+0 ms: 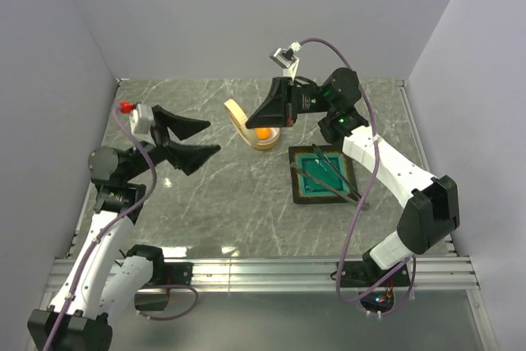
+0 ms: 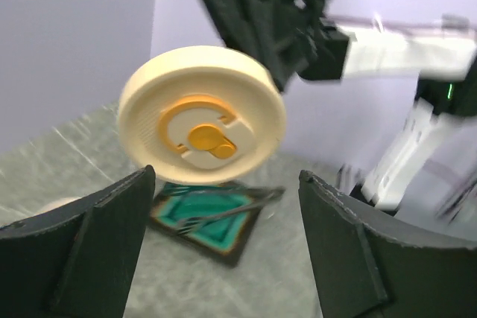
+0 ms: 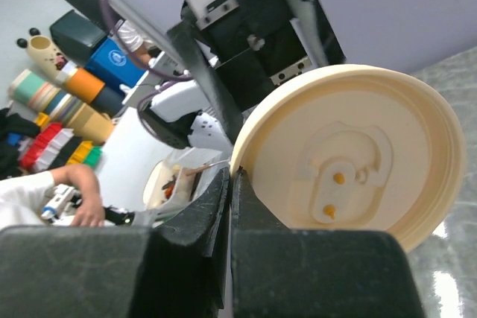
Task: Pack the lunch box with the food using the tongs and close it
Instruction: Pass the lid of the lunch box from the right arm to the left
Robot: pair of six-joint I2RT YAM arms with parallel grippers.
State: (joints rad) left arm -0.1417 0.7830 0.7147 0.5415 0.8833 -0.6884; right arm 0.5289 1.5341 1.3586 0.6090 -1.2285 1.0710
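My right gripper (image 3: 232,176) is shut on the rim of a round cream lunch box lid (image 3: 350,161), holding it on edge above the table. The lid (image 1: 249,127) has an orange ring and plug at its centre (image 2: 201,138). My left gripper (image 2: 227,175) stands open, facing the lid (image 2: 201,113) and apart from it; it (image 1: 212,136) hangs left of the lid. The silver tongs (image 1: 337,178) lie across the teal tray (image 1: 306,191). A cream box (image 3: 153,184) with small red-orange food pieces (image 3: 170,190) shows far off in the right wrist view.
The teal tray (image 2: 190,232) with the tongs (image 2: 231,208) sits on the marble table below and to the right of the lid. Grey walls close the table at the back and sides. A metal rail (image 1: 263,267) runs along the near edge.
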